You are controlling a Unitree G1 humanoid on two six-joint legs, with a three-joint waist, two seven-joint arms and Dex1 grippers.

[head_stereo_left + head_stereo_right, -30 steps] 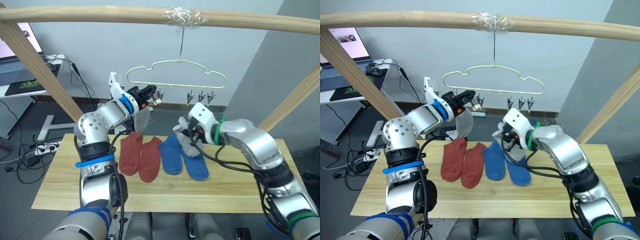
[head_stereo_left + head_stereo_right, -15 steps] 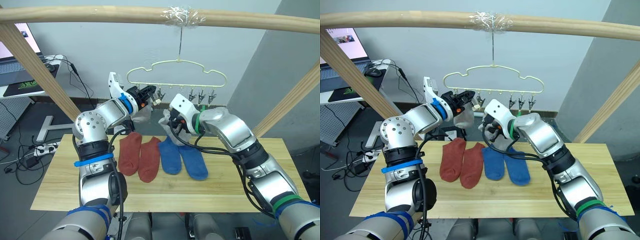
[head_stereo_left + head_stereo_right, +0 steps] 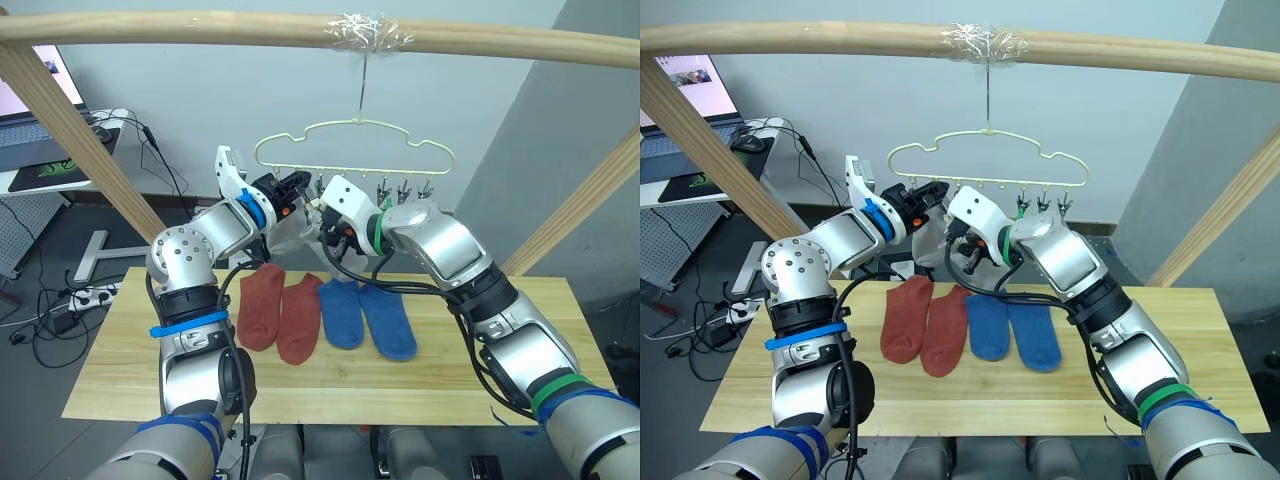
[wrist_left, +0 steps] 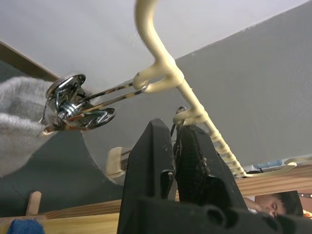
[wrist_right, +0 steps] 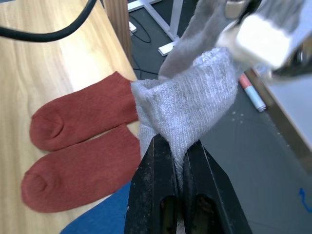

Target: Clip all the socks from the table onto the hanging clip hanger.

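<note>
Right tool [image 5: 178, 161] (fingers closed) pinches grey sock [image 5: 187, 100] beside clip hanger [image 3: 352, 140].

A robotics lab or test room, to judge by the makeshift wooden pole frame [image 3: 300, 28] with a hook taped on, the desk with a laptop [image 3: 30, 110], loose cables and a power strip [image 3: 85, 295] on the grey floor, and bare walls.

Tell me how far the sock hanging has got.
One grey sock already hangs from the end clip of the hanger. The right gripper holds the second grey sock up near the clips, where the left gripper waits. Two red socks and two blue socks remain on the table.
</note>
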